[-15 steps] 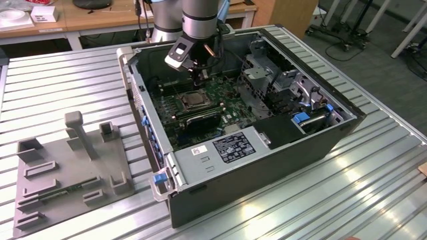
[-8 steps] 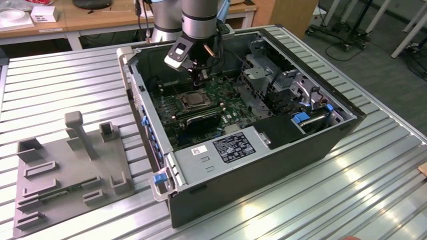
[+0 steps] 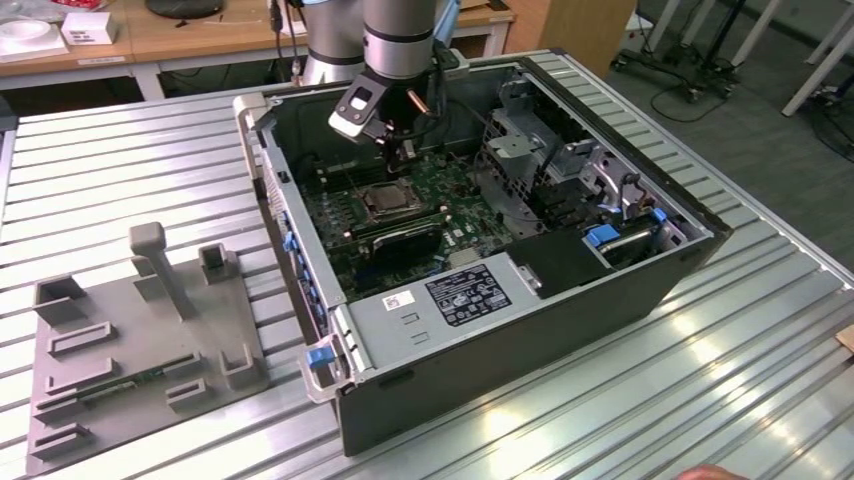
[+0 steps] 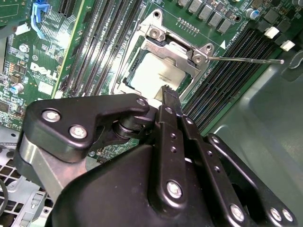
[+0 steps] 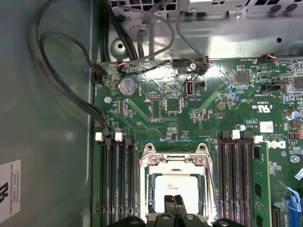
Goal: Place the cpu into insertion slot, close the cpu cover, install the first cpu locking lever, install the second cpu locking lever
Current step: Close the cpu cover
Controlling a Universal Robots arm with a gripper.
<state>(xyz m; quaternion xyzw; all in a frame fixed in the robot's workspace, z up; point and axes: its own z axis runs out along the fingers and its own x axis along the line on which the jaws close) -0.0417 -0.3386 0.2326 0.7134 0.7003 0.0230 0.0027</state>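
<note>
I read the hand (image 5: pixel 174 201) as pinched shut and empty, tips just above the cpu (image 5: pixel 182 185). The cpu sits in the slot (image 3: pixel 364 203) under the lowered cover (image 5: pixel 176 161). Likely posed to press, not grasp.

**Non-task items in view: bench, PC chassis, board fittings**

1. Ribbed metal bench top (image 3: pixel 120 170), silver, carries all below.
2. Dark PC chassis (image 3: pixel 534 340), lying on its side, side panel off, interior facing up.
3. Silver PSU box (image 3: pixel 447 295) w/ black label, at the chassis end nearer the camera.
4. Blue plastic latches: one at chassis corner (image 3: pixel 320 357), one by drive bay (image 3: pixel 603 236).
5. Green motherboard (image 5: pixel 156 118); round coin battery (image 5: pixel 128 86); long black RAM slots in two banks (image 5: pixel 116 179) (image 5: pixel 234 175).
6. Black cable bundle (image 5: pixel 61 71), looped along grey chassis wall.
7. Grey fixture plate (image 3: pixel 140 345) w/ upright holders, on the exterior view's left, apart from chassis.
8. Wooden desk (image 3: pixel 200 40) in bkgd, white box (image 3: pixel 87 27) on it.
</note>
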